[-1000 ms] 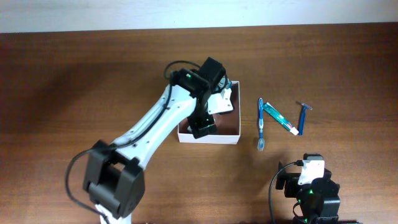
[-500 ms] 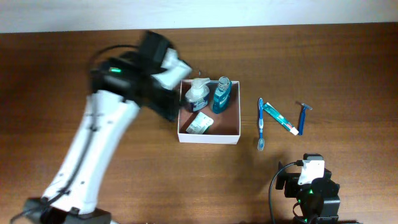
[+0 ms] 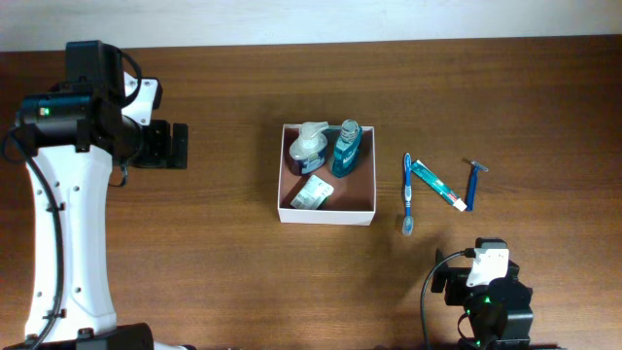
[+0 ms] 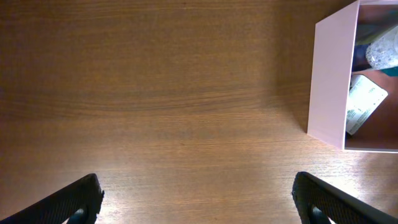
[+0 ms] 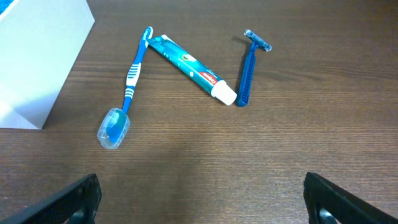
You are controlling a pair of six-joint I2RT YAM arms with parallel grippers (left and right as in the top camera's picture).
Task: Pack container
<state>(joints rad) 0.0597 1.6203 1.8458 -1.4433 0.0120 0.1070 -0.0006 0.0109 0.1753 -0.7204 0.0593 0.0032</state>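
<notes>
Plainly, square white-walled cardboard container (image 3: 327, 216) sits on wood-grain table (image 3: 233, 277).

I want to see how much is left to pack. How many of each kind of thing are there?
Bottles: 2, a pump bottle and a teal bottle
White packet: 1
Toothbrush: 1
Toothpaste tube: 1
Razor: 1
Container: 1
Total: 7
</notes>
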